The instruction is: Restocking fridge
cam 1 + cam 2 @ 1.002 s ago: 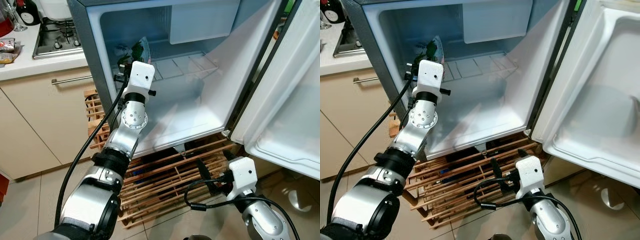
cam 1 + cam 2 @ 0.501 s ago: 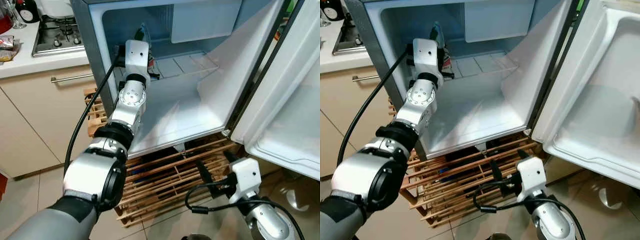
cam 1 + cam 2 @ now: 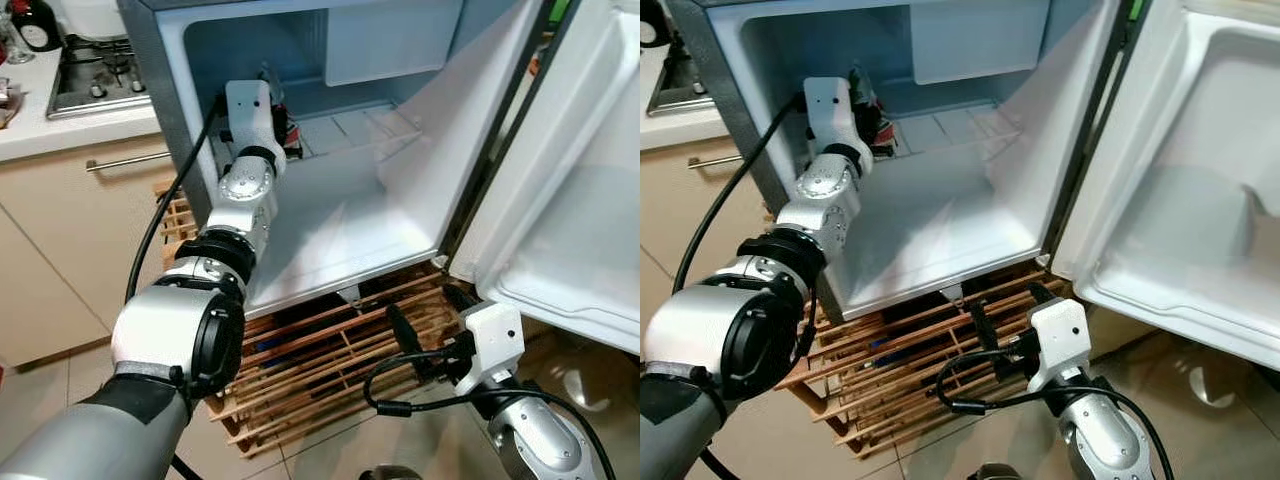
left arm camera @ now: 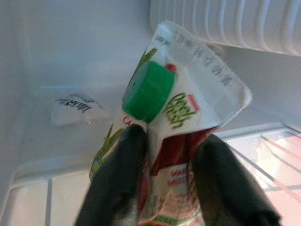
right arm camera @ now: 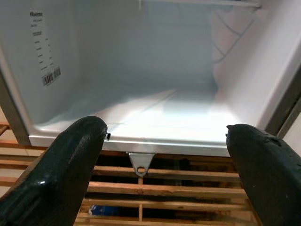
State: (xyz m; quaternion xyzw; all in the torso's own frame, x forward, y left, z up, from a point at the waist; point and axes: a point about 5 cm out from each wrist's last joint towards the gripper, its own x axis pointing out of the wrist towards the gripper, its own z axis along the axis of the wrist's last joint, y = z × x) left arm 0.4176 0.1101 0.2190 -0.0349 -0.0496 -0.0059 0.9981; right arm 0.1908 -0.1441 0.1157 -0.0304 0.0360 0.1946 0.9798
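- Reaching deeper now, the left arm has edged a little further into the fridge's back left corner, carrying the pouch over the shelf.
- Left gripper is clamped on the pouch's lower body, one finger either side, green cap upward; that should let it stand upright on release.
- Pouch hangs just above the shelf, near the rear wall.
- Right gripper waits low before the wooden rack, fingers spread wide, holding nothing, clear of the door.
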